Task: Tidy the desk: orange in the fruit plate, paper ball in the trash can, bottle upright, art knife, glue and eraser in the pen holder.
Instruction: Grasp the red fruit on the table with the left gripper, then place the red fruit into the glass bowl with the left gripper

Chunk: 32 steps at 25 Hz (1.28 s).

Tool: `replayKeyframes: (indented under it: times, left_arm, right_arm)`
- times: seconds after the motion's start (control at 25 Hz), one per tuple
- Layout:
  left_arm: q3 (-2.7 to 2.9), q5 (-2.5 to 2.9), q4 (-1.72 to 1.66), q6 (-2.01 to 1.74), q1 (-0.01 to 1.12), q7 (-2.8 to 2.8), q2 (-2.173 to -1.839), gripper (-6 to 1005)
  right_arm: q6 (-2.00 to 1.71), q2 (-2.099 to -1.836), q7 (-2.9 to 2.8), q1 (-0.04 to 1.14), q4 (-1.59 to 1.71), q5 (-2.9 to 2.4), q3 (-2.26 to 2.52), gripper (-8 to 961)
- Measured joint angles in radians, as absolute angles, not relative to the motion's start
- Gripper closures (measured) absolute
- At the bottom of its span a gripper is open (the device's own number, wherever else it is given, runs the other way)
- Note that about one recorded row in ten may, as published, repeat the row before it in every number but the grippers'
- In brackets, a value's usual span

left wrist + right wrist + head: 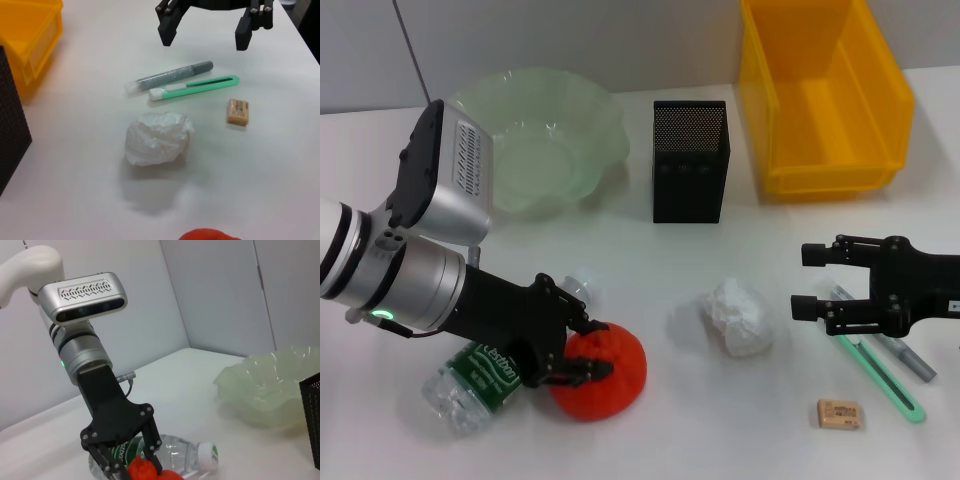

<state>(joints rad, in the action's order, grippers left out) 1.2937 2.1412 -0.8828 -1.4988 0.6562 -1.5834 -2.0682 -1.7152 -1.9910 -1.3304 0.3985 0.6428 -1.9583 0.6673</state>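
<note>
My left gripper (592, 348) is closing around the red-orange orange (605, 372), low over the table at the front left; the right wrist view shows the fingers (112, 467) either side of the orange's top. The bottle (480, 380) lies on its side just beside it. The paper ball (740, 315) sits mid-table. My right gripper (802, 281) hangs open at the right, over the green art knife (880, 372) and grey glue (908, 358). The eraser (840, 413) lies in front of them. Fruit plate (585, 120), pen holder (690, 160) and trash can (825, 170) stand at the back.
In the left wrist view the paper ball (157, 137), glue (170, 76), art knife (195, 87) and eraser (238, 111) lie close together below the right gripper (205, 39). The bottle (175, 455) has its cap toward the fruit plate (265, 390).
</note>
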Motion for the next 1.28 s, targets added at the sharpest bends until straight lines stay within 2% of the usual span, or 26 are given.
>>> replayKeyframes:
  times: [0.52, 0.76, 0.92, 1.28]
  left_arm:
    - [1.263, 2.094, -0.889, -1.529, 0.656, -1.578, -2.066, 744]
    - [1.076, 1.915, -0.899, -1.615, 0.66, -1.553, -2.064, 861]
    - [0.934, 1.766, -0.851, -1.554, 0.654, -1.526, -2.066, 894]
    - [0.898, 1.576, -0.665, -1.158, 0.663, -1.404, -2.073, 929]
  right_arm:
    - [-1.715, -1.991, -1.332, 0.399, 0.643, -1.957, 0.667, 146]
    - [-1.715, -1.991, -1.332, 0.399, 0.643, -1.955, 0.667, 151]
    - [-1.714, -1.991, -1.332, 0.402, 0.643, -1.955, 0.666, 154]
    - [-1.713, -1.991, -1.332, 0.41, 0.643, -1.956, 0.666, 160]
